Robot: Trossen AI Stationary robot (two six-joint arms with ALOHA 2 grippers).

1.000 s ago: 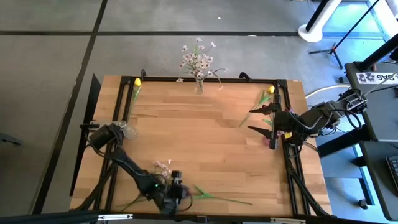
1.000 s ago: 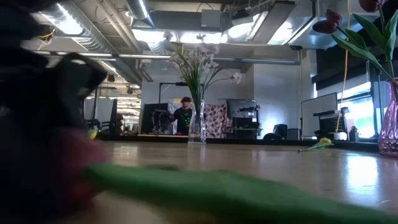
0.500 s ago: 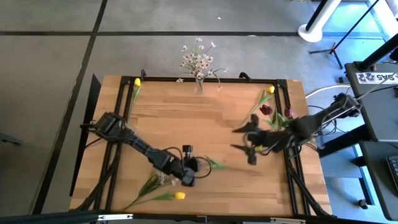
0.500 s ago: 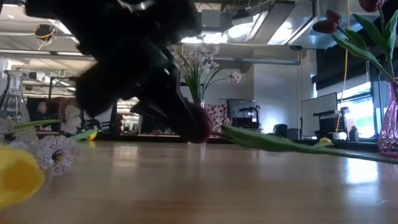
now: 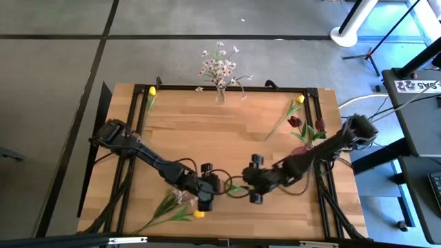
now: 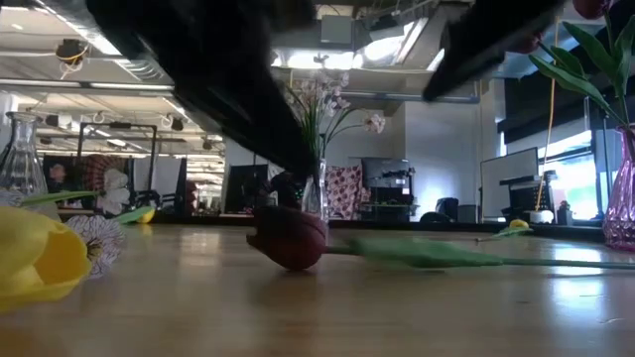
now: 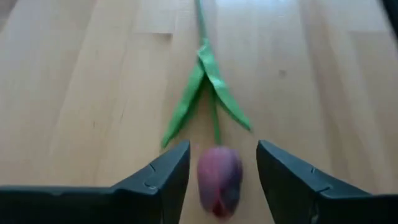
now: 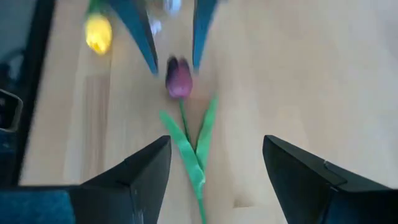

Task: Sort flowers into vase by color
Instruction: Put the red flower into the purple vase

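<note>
A dark maroon tulip [image 5: 233,187] lies on the table near the middle front, its head [image 6: 289,238] resting on the wood and its green stem [image 6: 437,256] pointing toward the table's right. My left gripper [image 7: 224,163] is open, with one finger on each side of the head [image 7: 219,180] and a gap on both sides. My right gripper [image 8: 216,155] is open and well above the stem's leaves [image 8: 194,146], facing the left gripper [image 5: 219,186] from the right. Neither gripper touches the tulip.
A yellow tulip [image 5: 198,215] and a pale blossom spray [image 5: 176,200] lie near the front edge. Two more yellow tulips [image 5: 151,91] [image 5: 300,100] lie at the far corners. A vase of pale sprays [image 5: 220,93] stands at the far edge. A pink vase [image 6: 623,203] of maroon tulips [image 5: 303,126] stands at the right, and a clear vase [image 6: 22,159] at the left.
My left gripper has carried the maroon tulip from the near edge toward the table's middle, off the wood half a second ago. The tulip now lies on the table. My right gripper has gone from the right edge toward the tulip, down and to the near left.
</note>
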